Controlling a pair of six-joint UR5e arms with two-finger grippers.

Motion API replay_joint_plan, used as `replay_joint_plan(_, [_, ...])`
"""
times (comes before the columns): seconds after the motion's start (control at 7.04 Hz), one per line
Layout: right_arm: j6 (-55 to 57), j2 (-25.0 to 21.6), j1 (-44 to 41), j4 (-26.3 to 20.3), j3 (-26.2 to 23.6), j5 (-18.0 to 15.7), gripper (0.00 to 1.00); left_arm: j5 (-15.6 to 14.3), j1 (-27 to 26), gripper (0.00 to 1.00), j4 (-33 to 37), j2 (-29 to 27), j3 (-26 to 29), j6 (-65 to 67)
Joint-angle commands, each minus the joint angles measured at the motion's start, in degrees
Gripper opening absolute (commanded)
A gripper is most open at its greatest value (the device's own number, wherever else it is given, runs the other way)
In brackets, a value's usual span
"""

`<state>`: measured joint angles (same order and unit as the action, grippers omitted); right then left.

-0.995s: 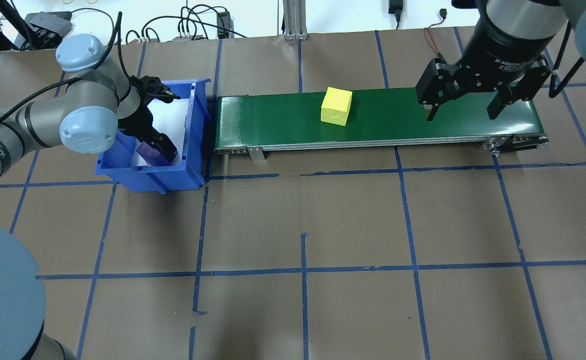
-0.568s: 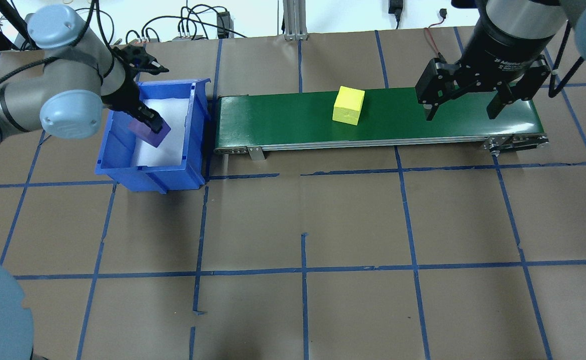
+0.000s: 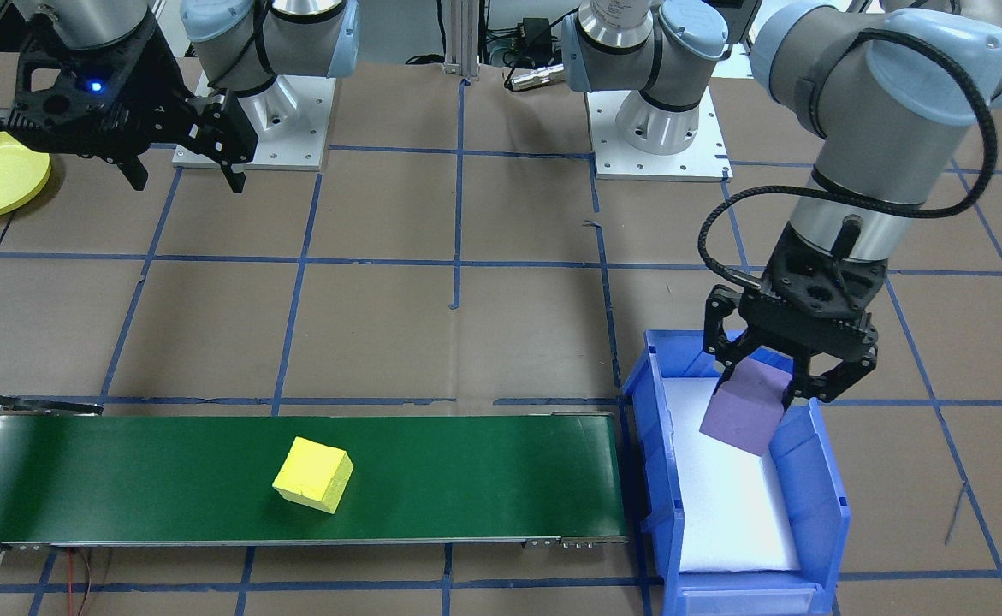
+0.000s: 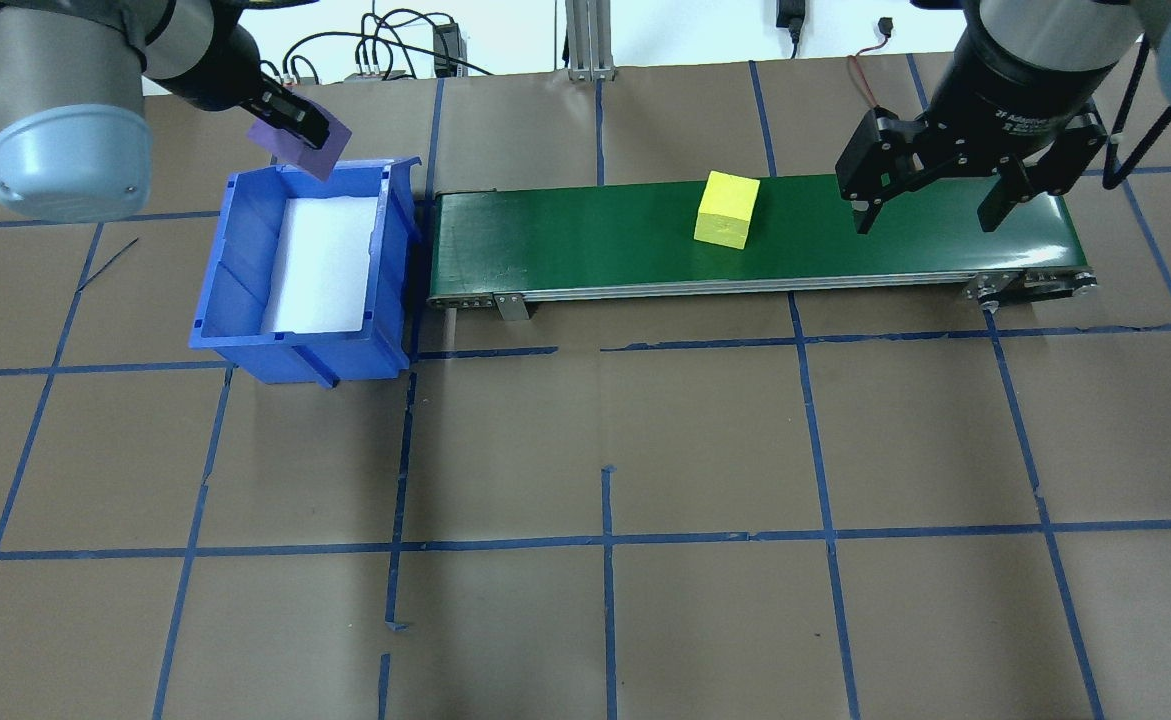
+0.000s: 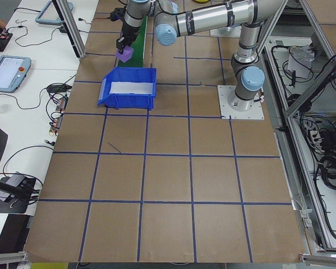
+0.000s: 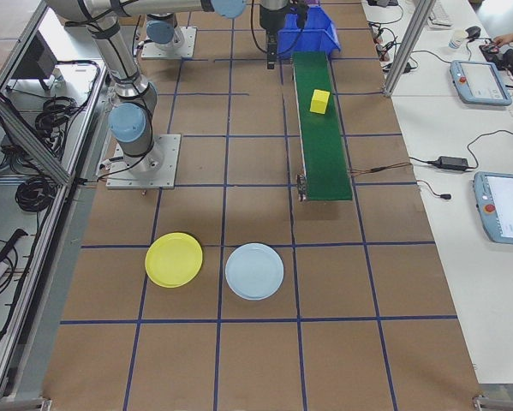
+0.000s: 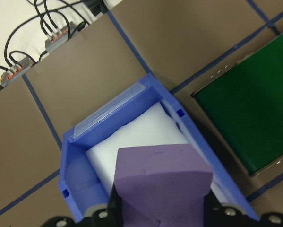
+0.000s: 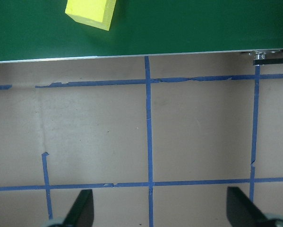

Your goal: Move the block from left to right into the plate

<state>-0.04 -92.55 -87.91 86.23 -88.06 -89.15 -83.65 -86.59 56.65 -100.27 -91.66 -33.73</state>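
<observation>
Left claw clamped on purple block, held in the air above the blue bin (white liner inside). Right claw spread wide, holding nothing, hanging over the bare worktop beside the green belt. Yellow block sits on the belt, just left of that claw. Yellow plate is on the worktop well apart from the belt, beside a pale blue plate.

- Bright, even light from above falls on the worktop; shadows are soft and faint.
- The white liner in the bin is overexposed, its detail lost.
- The wrist views are sharp on the worktop, while the near purple block is slightly soft.
</observation>
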Motion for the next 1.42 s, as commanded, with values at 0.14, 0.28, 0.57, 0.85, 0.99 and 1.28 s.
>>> replay_joint_plan(0.14, [-6.4, 3.5, 13.3, -0.1, 2.1, 0.0, 1.00, 0.4, -5.5, 0.34, -1.5, -7.4, -0.8, 11.4])
replay_joint_plan(0.28, [-8.6, 7.9, 16.2, 0.3, 4.1, 0.3, 1.00, 0.4, -6.8, 0.34, -1.9, -9.6, -1.5, 12.4])
replay_joint_plan(0.57, [-9.6, 19.6, 16.5, 5.1, 11.3, 1.8, 1.00, 0.4, -9.2, 0.34, -2.2, -12.0, -2.5, 14.1])
replay_joint_plan(0.85, [-11.2, 24.0, 16.9, 6.7, 12.7, 6.3, 1.00, 0.1, -9.3, 0.96, -3.2, -13.5, -2.3, 14.1])
replay_joint_plan(0.99, [-11.7, 26.3, 17.7, 10.4, 12.5, 8.4, 1.00, -1.4, -9.3, 1.00, -2.8, -11.5, -1.2, 13.7])
replay_joint_plan(1.28, [-11.6, 27.9, 18.5, 12.0, 11.2, 13.6, 1.00, -8.3, -9.2, 1.00, 3.9, -5.2, -0.5, 13.8])
